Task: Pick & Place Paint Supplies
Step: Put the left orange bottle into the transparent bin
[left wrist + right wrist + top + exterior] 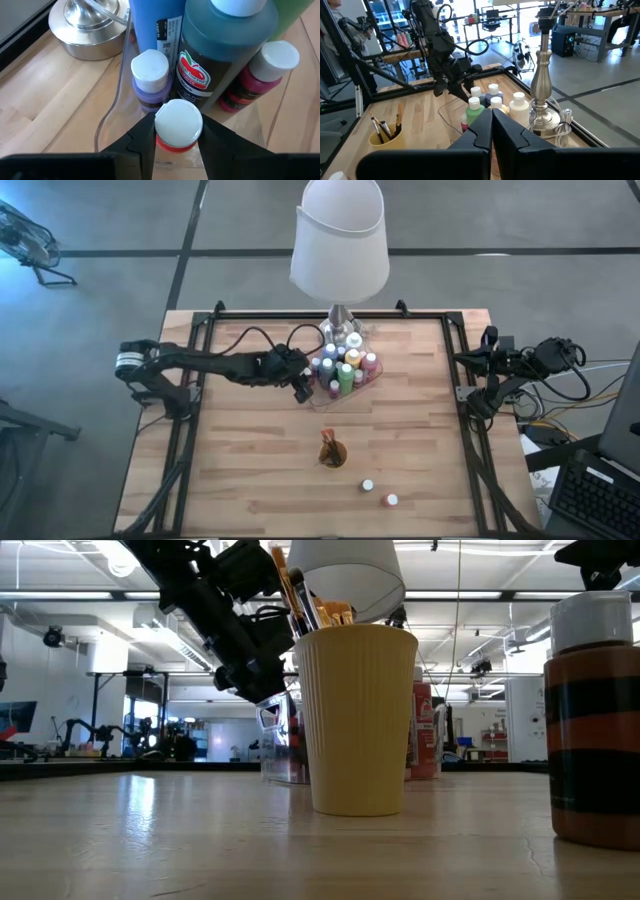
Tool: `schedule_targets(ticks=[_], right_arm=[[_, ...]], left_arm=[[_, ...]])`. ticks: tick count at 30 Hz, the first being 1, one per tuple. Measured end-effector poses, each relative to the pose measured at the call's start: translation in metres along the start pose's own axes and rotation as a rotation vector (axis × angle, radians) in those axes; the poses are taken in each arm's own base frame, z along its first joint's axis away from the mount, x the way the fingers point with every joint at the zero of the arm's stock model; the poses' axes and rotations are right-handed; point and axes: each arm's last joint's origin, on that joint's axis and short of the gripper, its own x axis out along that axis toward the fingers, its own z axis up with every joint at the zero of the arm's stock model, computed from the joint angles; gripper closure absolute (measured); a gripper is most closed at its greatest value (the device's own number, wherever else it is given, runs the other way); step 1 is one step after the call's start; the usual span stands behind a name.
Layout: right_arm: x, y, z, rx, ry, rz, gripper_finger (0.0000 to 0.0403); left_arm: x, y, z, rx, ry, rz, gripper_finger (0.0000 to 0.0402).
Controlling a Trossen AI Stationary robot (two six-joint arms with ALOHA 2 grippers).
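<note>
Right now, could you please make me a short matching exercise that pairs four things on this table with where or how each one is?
Things:
1. left end effector
2. right end effector
3. yellow cup
4. lamp

Places or states:
A. holds brushes, mid-table
B. shut, empty, at the table's right edge
C. stands at the far edge, behind the clear tray
D. closed on an orange-red bottle at the tray

Pairs: 1-D, 2-B, 3-A, 4-C

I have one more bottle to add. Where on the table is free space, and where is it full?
Free: the bare wood between the left arm and the brush cup, and right of the tray. Crowded: inside the tray.
</note>
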Motion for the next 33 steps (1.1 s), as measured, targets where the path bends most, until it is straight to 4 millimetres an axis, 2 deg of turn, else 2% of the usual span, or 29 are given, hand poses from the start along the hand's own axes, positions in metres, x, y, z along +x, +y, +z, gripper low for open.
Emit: schedule_targets(ticks=[12, 33], right_arm=[[0.0, 0.0, 0.0, 0.0, 0.0, 0.0, 0.0394], [0.0, 0.0, 0.0, 0.0, 0.0, 0.0, 0.0394]], left_arm=[[0.0, -0.0005, -0.0001, 0.012, 0.005, -0.017, 0.0243], [-0.0008, -0.0009, 0.0024, 0.037, -0.002, -0.016, 0.0241]])
